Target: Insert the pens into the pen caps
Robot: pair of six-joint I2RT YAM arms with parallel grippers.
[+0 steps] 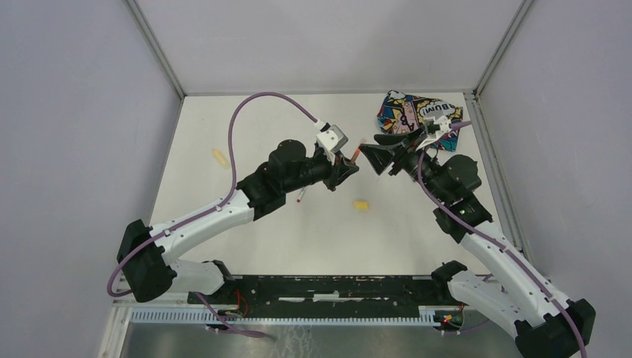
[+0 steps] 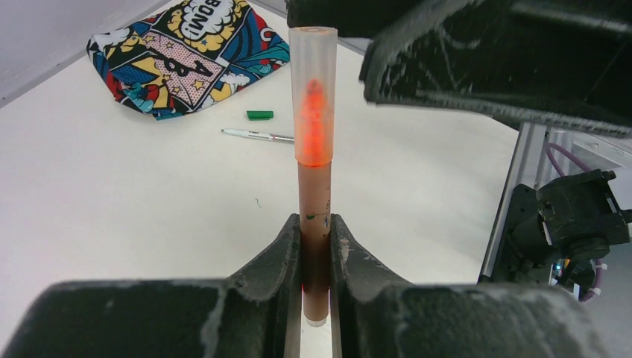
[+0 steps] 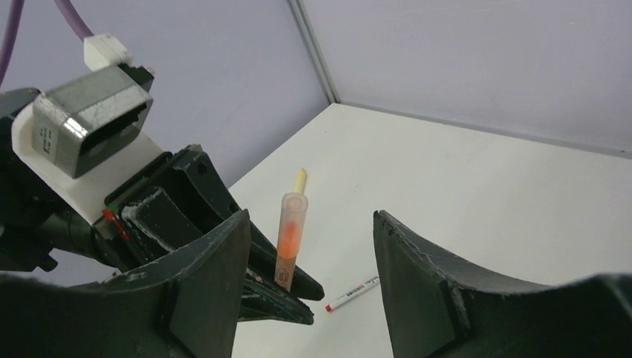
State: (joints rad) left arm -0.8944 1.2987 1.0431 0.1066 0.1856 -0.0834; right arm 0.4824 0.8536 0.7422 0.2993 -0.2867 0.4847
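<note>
My left gripper (image 2: pixel 315 224) is shut on the barrel of the orange pen (image 2: pixel 314 194). The pen sticks out past the fingers, and a translucent orange cap (image 2: pixel 313 89) sits over its tip. My right gripper (image 3: pixel 309 216) is open around the capped end (image 3: pixel 291 224), touching nothing. Both grippers meet above the table's middle, left gripper (image 1: pixel 348 170) facing right gripper (image 1: pixel 376 160). On the table lie a yellow pen (image 1: pixel 220 157), a yellow cap (image 1: pixel 361 205), a whitish red-ended pen (image 3: pixel 352 294), a whitish green-ended pen (image 2: pixel 257 135) and a green cap (image 2: pixel 260 115).
A comic-print fabric pouch (image 1: pixel 417 112) lies at the back right corner, just behind my right wrist. Grey walls with metal rails enclose the white table (image 1: pixel 298 239) on three sides. The red-ended pen (image 1: pixel 300 196) lies partly under my left arm.
</note>
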